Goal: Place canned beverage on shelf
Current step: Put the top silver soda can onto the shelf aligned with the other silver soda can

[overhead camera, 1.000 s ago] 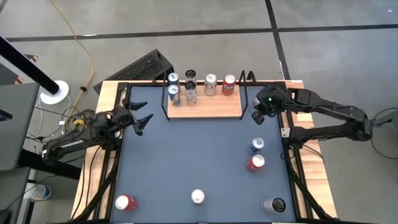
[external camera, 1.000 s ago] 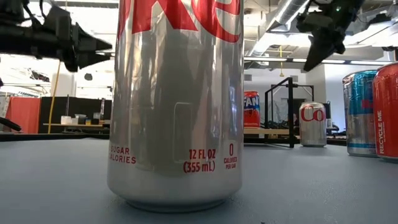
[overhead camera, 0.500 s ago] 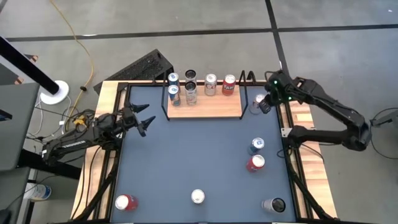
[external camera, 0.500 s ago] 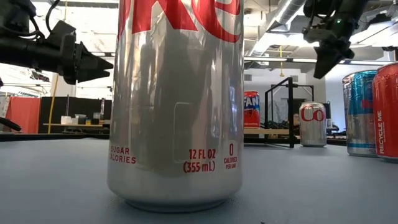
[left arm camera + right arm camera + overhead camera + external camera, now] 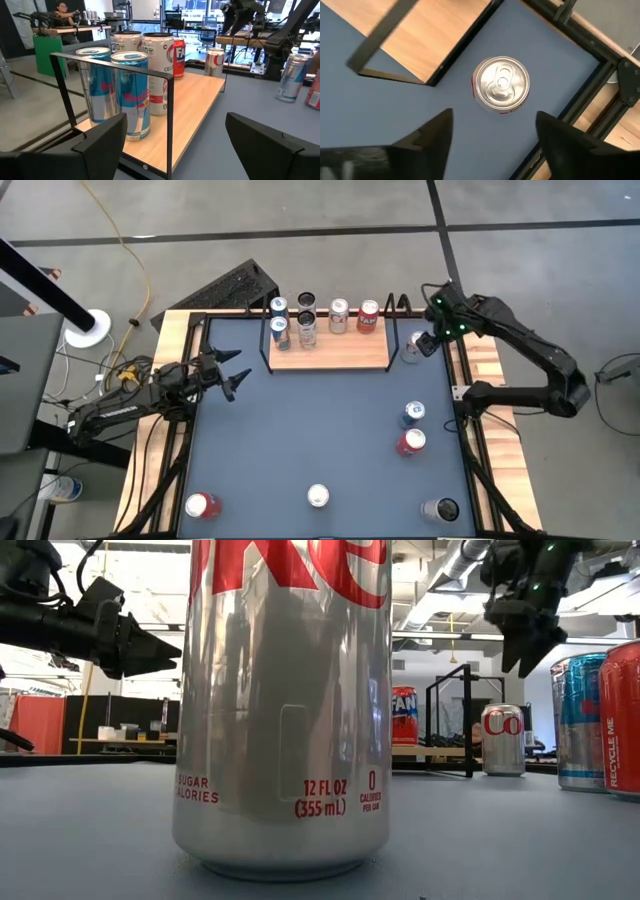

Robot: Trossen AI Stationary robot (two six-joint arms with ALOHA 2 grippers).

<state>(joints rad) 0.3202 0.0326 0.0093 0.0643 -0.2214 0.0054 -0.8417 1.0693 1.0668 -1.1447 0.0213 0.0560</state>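
Item, right gripper (image 5: 492,132): I am hovering it directly above a silver can (image 5: 500,84), jaws parted and holding nothing, fingers (image 5: 432,132) framing the can's lid from overhead. Item, the can: it is standing upright on the table (image 5: 320,420), long axis vertical, just beside the shelf's (image 5: 330,352) right end and outside its black rail, near the table's far right corner; it is not on the board yet. Judging from this, the coming move is a straight descent onto the can, then a lift over the rail toward the bare wood to its left. Item, right arm: I am reaching it from the right edge, wrist bent so the gripper is pointing down. Item, left gripper (image 5: 228,370): I am holding it spread and empty, level, aimed at the shelf's left end, well apart from the can; my right is clearly the nearer. Item, farther off: six cans (image 5: 307,319) are standing on the shelf.
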